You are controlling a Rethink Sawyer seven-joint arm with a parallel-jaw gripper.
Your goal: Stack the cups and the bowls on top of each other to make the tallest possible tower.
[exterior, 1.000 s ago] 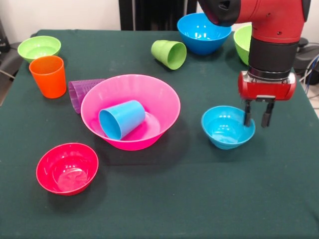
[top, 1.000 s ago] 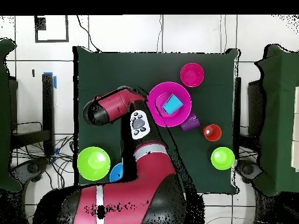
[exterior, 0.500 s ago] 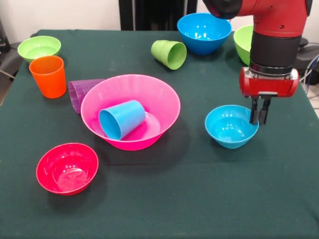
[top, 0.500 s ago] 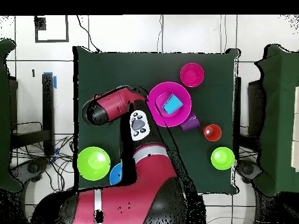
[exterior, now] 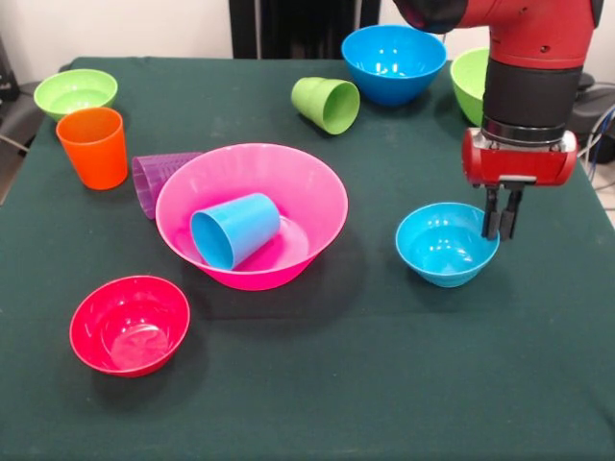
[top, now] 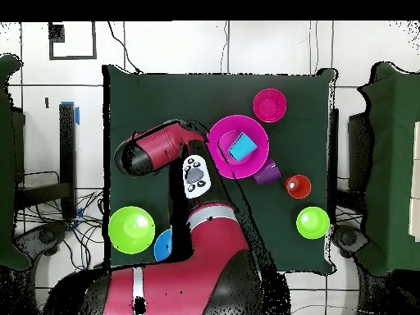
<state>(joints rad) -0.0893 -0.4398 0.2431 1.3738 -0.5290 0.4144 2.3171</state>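
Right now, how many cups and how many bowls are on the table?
Cups: 4 (orange, purple, light blue, green)
Bowls: 6 (big pink, red, small light blue, small green, blue, green)
Total: 10

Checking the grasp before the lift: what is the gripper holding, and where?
The gripper is shut on the small light blue bowl, fingers pinching its rim on the side under the arm.
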